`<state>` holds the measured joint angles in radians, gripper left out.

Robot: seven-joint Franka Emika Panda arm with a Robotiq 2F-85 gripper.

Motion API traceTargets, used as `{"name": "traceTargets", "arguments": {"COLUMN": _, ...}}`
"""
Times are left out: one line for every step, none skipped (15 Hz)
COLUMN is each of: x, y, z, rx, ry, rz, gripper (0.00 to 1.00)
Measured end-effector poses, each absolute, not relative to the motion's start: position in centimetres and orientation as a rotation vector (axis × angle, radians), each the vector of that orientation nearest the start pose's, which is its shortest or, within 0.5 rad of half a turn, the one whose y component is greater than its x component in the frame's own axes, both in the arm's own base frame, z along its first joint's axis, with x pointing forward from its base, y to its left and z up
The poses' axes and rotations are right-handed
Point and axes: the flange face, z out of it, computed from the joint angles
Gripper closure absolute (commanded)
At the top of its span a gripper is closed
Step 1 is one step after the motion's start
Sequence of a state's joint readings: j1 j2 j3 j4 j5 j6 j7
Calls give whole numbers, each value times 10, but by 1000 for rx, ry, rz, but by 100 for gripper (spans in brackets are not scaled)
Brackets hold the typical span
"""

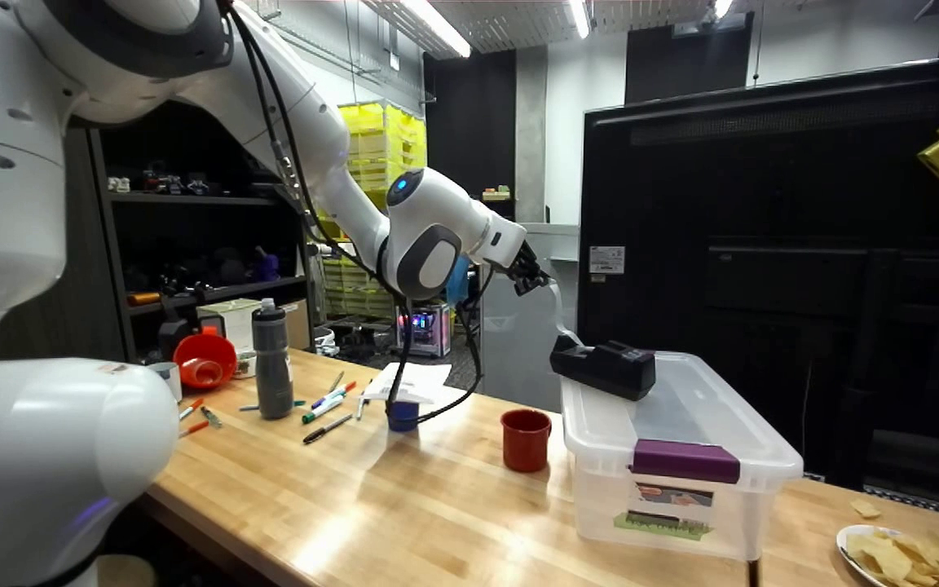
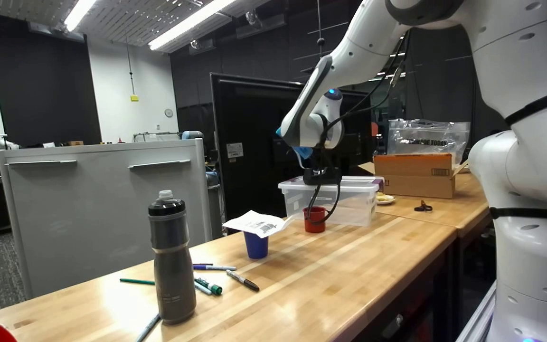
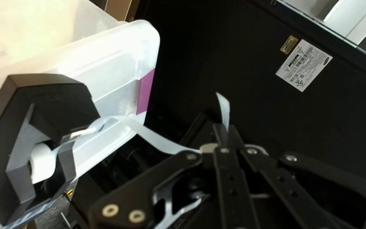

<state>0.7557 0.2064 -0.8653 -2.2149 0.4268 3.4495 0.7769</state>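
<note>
Black two-finger gripper [image 3: 224, 135] is clamped tight on a thin, translucent whitish strip of tape [image 3: 157, 140], with a short loose tail poking out past the tips. From there the strip curves back down to a black plastic tape dispenser [image 1: 612, 371] perched on the clear plastic lid [image 1: 706, 408] of a clear plastic storage bin [image 1: 600, 497] with a purple latch [image 1: 685, 462]. Can't quite tell from these angles whether the dispenser's base sits fully on the lid or hangs a bit over the edge.

Handling-wise, I'd call the tape basically weightless and super floppy. It's bowed in a slack curve, not stretched straight, so you can pull it but forget pushing it. I'd expect it to cling to whatever touches it, twist, or stick to itself. Pinching near the free end, as it is now, seems like the right spot imo.

Dispenser's gonna be the stiff, heavier bit, and smooth plastic on a smooth lid might skate if the strip gets tugged hard. If you had to grab that instead, I'd go for the blocky solid end, away from the white tape roll [image 3: 42, 160]. Heads up, there's a red cylindrical mug [image 1: 525, 447] on the light wooden tabletop [image 1: 404, 497] just beside the bin.
</note>
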Motion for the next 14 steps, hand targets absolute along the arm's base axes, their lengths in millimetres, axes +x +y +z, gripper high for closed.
{"name": "traceTargets", "arguments": {"x": 578, "y": -87, "z": 450, "rx": -1968, "ry": 1436, "rz": -1432, "gripper": 100}}
{"name": "traceTargets", "arguments": {"x": 579, "y": -85, "z": 447, "rx": -1977, "ry": 1435, "rz": -1435, "gripper": 100}}
{"name": "traceTargets", "arguments": {"x": 580, "y": -84, "z": 444, "rx": -1988, "ry": 1433, "rz": -1438, "gripper": 100}}
{"name": "traceTargets", "arguments": {"x": 581, "y": -83, "z": 441, "rx": -2000, "ry": 1430, "rz": -1441, "gripper": 100}}
{"name": "traceTargets", "arguments": {"x": 582, "y": -81, "z": 438, "rx": -2011, "ry": 1428, "rz": -1444, "gripper": 100}}
{"name": "traceTargets", "arguments": {"x": 584, "y": -79, "z": 435, "rx": -2025, "ry": 1424, "rz": -1449, "gripper": 100}}
{"name": "traceTargets", "arguments": {"x": 585, "y": -77, "z": 431, "rx": -2039, "ry": 1420, "rz": -1453, "gripper": 100}}
{"name": "traceTargets", "arguments": {"x": 586, "y": -75, "z": 428, "rx": -2054, "ry": 1417, "rz": -1455, "gripper": 100}}
{"name": "traceTargets", "arguments": {"x": 587, "y": -73, "z": 424, "rx": -2069, "ry": 1413, "rz": -1458, "gripper": 100}}
{"name": "traceTargets", "arguments": {"x": 587, "y": -71, "z": 419, "rx": -2085, "ry": 1409, "rz": -1460, "gripper": 100}}
{"name": "traceTargets", "arguments": {"x": 588, "y": -69, "z": 416, "rx": -2100, "ry": 1405, "rz": -1462, "gripper": 100}}
{"name": "traceTargets", "arguments": {"x": 589, "y": -67, "z": 412, "rx": -2116, "ry": 1401, "rz": -1464, "gripper": 100}}
{"name": "traceTargets", "arguments": {"x": 590, "y": -65, "z": 408, "rx": -2131, "ry": 1397, "rz": -1468, "gripper": 100}}
{"name": "traceTargets", "arguments": {"x": 591, "y": -64, "z": 404, "rx": -2147, "ry": 1394, "rz": -1471, "gripper": 100}}
